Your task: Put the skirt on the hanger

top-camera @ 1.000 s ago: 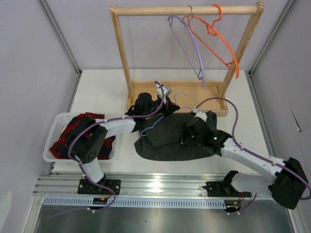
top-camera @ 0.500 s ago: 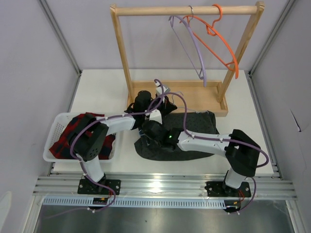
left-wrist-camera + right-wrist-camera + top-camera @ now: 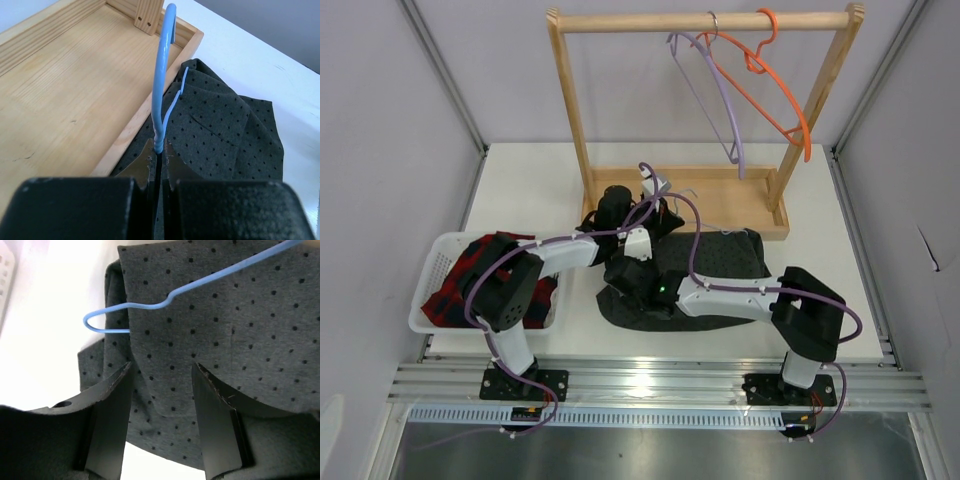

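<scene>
The skirt [image 3: 732, 256] lay spread flat on the table [image 3: 535, 190], just in front of the wooden rack [image 3: 740, 196], with its far edge against the front lip of the rack's base. The left gripper [image 3: 158, 150] was clenched on the thin blue hanger [image 3: 161, 85] at the neck below the hook, and the hook rose over the lip of the rack's base. The hanger's wire ran from there across the cloth, away from the rack.

The right gripper [image 3: 160, 375] hung released over the end of the skirt nearest the rack's left post, its jaws apart with nothing between them. Just beyond them the hanger's rounded shoulder stuck out past the cloth's edge. One wire lay on top of the cloth and the other slipped beneath it, though whether into the waist opening or only under a loose fold was unclear.

The cloth looked soft, light and floppy, likely to sag and slide on smooth wire. A pinch of a single layer at the edge beside that shoulder seemed the best hold. The hanger looked springy and apt to twist.
</scene>
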{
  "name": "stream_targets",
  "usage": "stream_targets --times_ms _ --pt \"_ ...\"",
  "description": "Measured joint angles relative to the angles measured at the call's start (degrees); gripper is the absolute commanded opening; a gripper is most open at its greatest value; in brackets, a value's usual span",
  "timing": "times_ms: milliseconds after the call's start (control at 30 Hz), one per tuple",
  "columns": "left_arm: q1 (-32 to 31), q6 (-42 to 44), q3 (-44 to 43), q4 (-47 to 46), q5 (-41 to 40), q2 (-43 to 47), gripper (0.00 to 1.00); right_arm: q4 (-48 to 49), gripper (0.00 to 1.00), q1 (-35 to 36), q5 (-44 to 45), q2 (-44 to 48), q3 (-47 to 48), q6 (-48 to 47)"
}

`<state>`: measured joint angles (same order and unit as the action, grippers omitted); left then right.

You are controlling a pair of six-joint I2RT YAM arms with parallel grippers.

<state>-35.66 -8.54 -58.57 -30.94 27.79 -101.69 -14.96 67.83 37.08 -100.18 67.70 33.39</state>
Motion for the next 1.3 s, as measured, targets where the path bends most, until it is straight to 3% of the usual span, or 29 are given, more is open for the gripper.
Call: stream_targets --times_ms 200,733,1300 --pt "-1.01 0.00 -0.07 0.24 0.98 -0.70 0.00 7.45 0.51 1.53 1.92 1.86 -6.67 0.52" --pt "-0.37 -0.20 -2.56 1.29 2.03 -0.87 0.00 12.94 0.49 7.69 1.77 2.89 -15.08 -3.91" --pt "0.24 -1.49 -4.24 2.12 2.67 -2.25 0.00 18.34 0.41 7.82 7.74 -2.01 -14.67 -7.15"
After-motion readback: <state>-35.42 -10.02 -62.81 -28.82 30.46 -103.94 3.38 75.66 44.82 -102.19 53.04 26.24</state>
